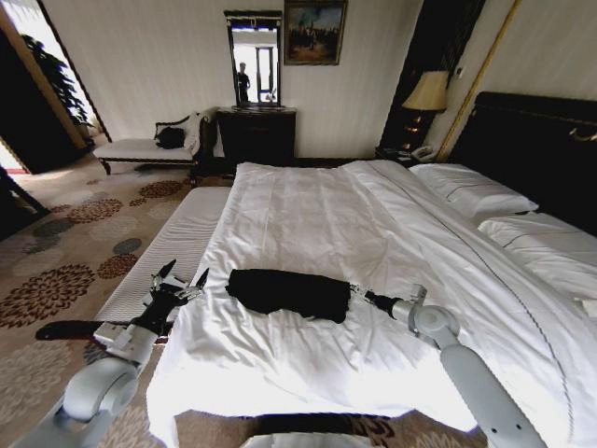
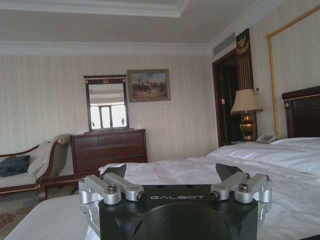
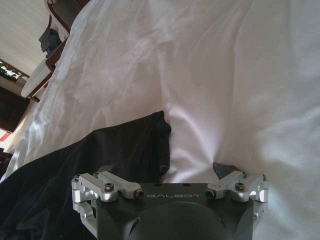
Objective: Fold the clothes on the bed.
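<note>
The clothes (image 1: 287, 292) lie as a black, folded-over bundle across the near part of the bed (image 1: 326, 205), on its white duvet. My right gripper (image 1: 358, 294) sits at the bundle's right end, low on the sheet. In the right wrist view the right gripper (image 3: 170, 172) is open, with the black fabric (image 3: 115, 150) lying by one finger and bare white sheet (image 3: 210, 75) by the other. My left gripper (image 1: 182, 278) hovers open at the bed's left edge, a short way left of the bundle. The left gripper (image 2: 170, 172) holds nothing and faces along the bed (image 2: 280, 155).
A long white-cushioned bench (image 1: 177, 243) runs along the bed's left side. Pillows (image 1: 471, 191) and a dark headboard (image 1: 532, 140) are at the right. A dark dresser (image 1: 256, 133), a chaise (image 1: 140, 147) and a lamp (image 1: 427, 93) stand by the far wall. Patterned carpet (image 1: 65, 252) lies to the left.
</note>
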You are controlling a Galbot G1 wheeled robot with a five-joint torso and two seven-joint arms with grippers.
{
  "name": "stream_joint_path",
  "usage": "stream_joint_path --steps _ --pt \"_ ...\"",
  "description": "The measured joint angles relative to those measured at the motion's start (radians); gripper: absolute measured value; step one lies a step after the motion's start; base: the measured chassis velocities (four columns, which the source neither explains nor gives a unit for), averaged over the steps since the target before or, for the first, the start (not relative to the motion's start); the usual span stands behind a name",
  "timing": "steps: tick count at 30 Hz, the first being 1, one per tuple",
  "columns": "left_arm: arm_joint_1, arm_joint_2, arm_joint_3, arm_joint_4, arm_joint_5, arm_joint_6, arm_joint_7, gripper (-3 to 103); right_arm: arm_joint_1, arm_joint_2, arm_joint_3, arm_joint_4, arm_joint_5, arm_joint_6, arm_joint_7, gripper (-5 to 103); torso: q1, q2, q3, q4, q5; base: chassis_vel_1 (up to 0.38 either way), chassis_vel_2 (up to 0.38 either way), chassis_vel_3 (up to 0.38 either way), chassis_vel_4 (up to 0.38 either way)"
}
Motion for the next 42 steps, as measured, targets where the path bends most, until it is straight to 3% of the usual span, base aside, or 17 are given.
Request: stream_joint_path --steps 23,26,28,32,34,35,36,38,40,42 --pt "0.000 0.000 0.000 0.000 0.000 0.000 0.000 100 0.069 0.124 -0.104 -0.027 -0.022 0.008 0.034 100 0.000 0.000 0.000 0.0005 -0.0001 0.000 0.000 0.000 0.000" --pt "0.000 0.000 0.000 0.000 0.000 0.000 0.000 100 0.061 0.122 -0.103 -0.017 -0.025 0.012 0.032 85 0.000 0.000 0.000 0.0004 -0.0001 0.000 0.000 0.000 0.000" --pt "0.000 0.000 0.000 0.000 0.000 0.000 0.000 100 0.059 0.122 -0.102 -0.013 -0.025 0.012 0.032 85 0.000 0.000 0.000 0.0005 0.0000 0.000 0.000 0.000 0.000" --pt "0.000 0.000 0.000 0.000 0.000 0.000 0.000 100 0.046 0.126 -0.097 0.028 -0.025 0.012 0.037 63 0.000 0.000 0.000 0.0007 0.0001 0.000 0.000 0.000 0.000" --pt "0.000 0.000 0.000 0.000 0.000 0.000 0.000 100 0.044 0.128 -0.097 0.034 -0.025 0.012 0.038 63 0.000 0.000 0.000 0.0007 0.0001 0.000 0.000 0.000 0.000" --pt "0.000 0.000 0.000 0.000 0.000 0.000 0.000 100 0.041 0.133 -0.097 0.043 -0.025 0.012 0.041 52 0.000 0.000 0.000 0.0006 0.0000 0.000 0.000 0.000 0.000" --pt "0.000 0.000 0.000 0.000 0.000 0.000 0.000 100 0.041 0.139 -0.098 0.049 -0.024 0.012 0.043 52 0.000 0.000 0.000 0.0007 0.0000 0.000 0.000 0.000 0.000" --pt "0.000 0.000 0.000 0.000 0.000 0.000 0.000 100 0.039 0.148 -0.100 0.054 -0.021 0.011 0.047 41 0.000 0.000 0.000 0.0009 0.0001 0.000 0.000 0.000 0.000" --pt "0.000 0.000 0.000 0.000 0.000 0.000 0.000 100 0.038 0.152 -0.100 0.057 -0.020 0.011 0.048 41 0.000 0.000 0.000 0.0008 0.0001 0.000 0.000 0.000 0.000" --pt "0.000 0.000 0.000 0.000 0.000 0.000 0.000 100 0.032 0.160 -0.104 0.066 -0.020 0.008 0.049 25 0.000 0.000 0.000 0.0007 0.0001 0.000 0.000 0.000 0.000"
